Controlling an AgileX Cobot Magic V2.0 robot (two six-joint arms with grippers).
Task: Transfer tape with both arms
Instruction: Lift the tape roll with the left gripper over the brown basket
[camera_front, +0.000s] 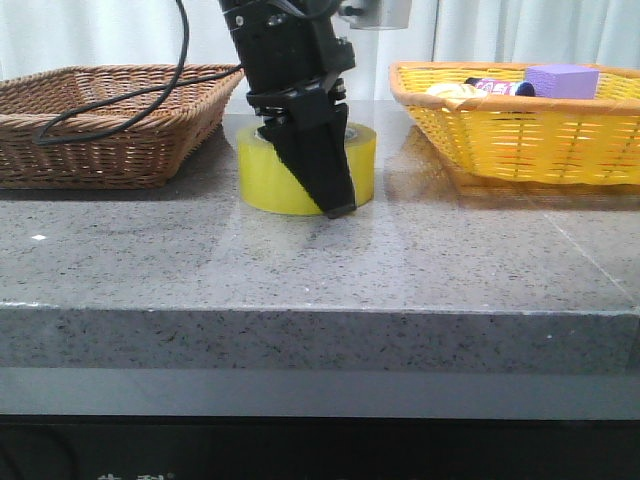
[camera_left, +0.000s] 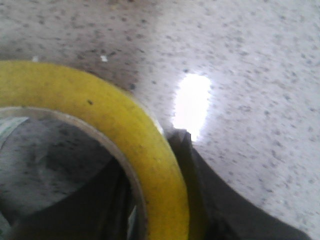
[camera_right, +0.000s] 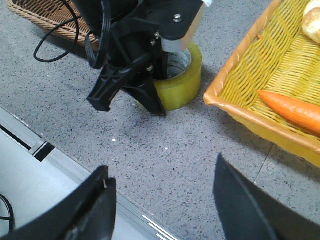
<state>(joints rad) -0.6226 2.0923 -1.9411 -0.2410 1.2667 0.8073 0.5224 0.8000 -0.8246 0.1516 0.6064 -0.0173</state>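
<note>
Between two baskets, tape (camera_front: 262, 172) sits flat on counter (camera_front: 320, 270); left claw (camera_front: 318, 175) clenched across its wall, one finger inside hollow, for lifting; right claw (camera_right: 162, 205) released, well apart, likely awaiting handover.

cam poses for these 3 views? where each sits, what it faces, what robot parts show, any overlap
Front: low at the table edge, facing forward at the tape between two baskets; left gripper on it.
Left wrist: right above the tape, one finger outside its wall, one inside.
Right wrist: high, facing down at table; own gripper open, left arm ahead.
Shared: tape in all three.
</note>
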